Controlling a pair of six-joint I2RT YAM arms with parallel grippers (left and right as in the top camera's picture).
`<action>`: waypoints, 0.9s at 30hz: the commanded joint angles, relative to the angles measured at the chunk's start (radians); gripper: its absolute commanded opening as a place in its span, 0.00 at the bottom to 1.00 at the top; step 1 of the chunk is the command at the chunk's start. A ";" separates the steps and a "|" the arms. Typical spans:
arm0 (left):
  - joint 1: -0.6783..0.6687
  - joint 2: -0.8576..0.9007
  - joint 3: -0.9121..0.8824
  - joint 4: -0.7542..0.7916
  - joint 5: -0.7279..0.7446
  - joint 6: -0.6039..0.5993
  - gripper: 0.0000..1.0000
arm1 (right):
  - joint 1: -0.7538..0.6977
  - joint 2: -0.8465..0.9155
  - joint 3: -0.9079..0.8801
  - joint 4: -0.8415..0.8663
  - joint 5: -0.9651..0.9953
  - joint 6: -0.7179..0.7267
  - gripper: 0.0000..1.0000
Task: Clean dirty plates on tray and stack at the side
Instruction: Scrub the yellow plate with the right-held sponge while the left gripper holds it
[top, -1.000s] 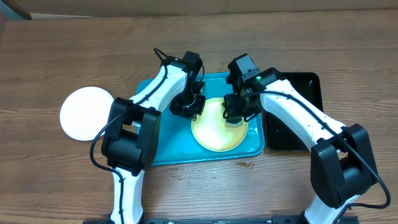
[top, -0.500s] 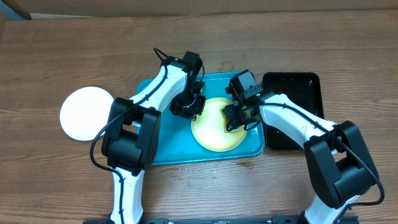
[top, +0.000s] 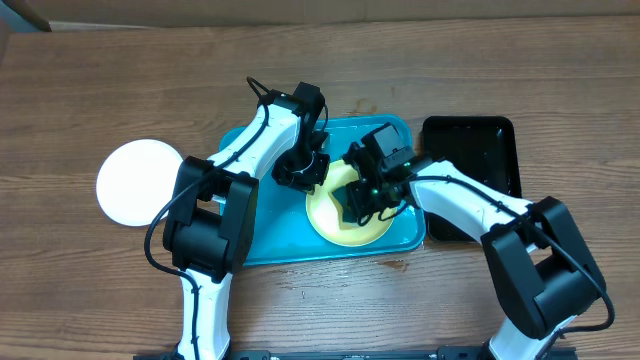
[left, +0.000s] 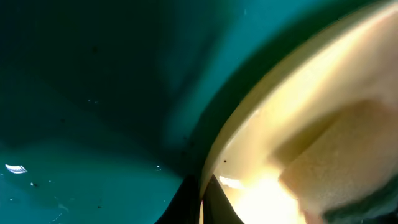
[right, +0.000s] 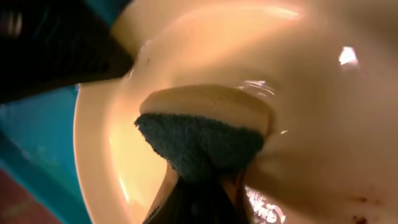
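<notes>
A pale yellow-green dirty plate (top: 345, 222) lies on the right half of the turquoise tray (top: 270, 235). My left gripper (top: 301, 172) is shut on its upper-left rim; in the left wrist view the dark fingertips (left: 217, 205) pinch the plate's edge (left: 261, 124) over the tray floor (left: 93, 93). My right gripper (top: 364, 203) is over the plate's middle, shut on a sponge (right: 205, 134) with a dark scrub face and yellow foam, pressed against the plate (right: 311, 81). A brown smear (right: 359, 204) shows near the plate's rim. A clean-looking white plate (top: 138, 182) rests on the table left of the tray.
A narrower black tray (top: 475, 150) stands right of the turquoise tray, partly under my right arm. The two arms nearly meet over the plate. Bare wooden table (top: 100, 80) surrounds everything.
My right gripper has slid with the sponge from the plate's right rim leftward and toward me, to its middle. The left gripper and the plate have stayed put.
</notes>
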 joint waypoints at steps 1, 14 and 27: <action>0.003 0.029 -0.018 0.007 -0.046 -0.029 0.04 | -0.021 -0.003 0.005 0.043 0.200 0.138 0.08; 0.003 0.029 -0.018 0.003 -0.046 -0.033 0.04 | -0.061 -0.003 0.026 -0.195 0.282 0.209 0.06; 0.003 0.029 -0.018 0.003 -0.046 -0.033 0.04 | -0.023 -0.003 0.026 -0.137 0.028 0.216 0.04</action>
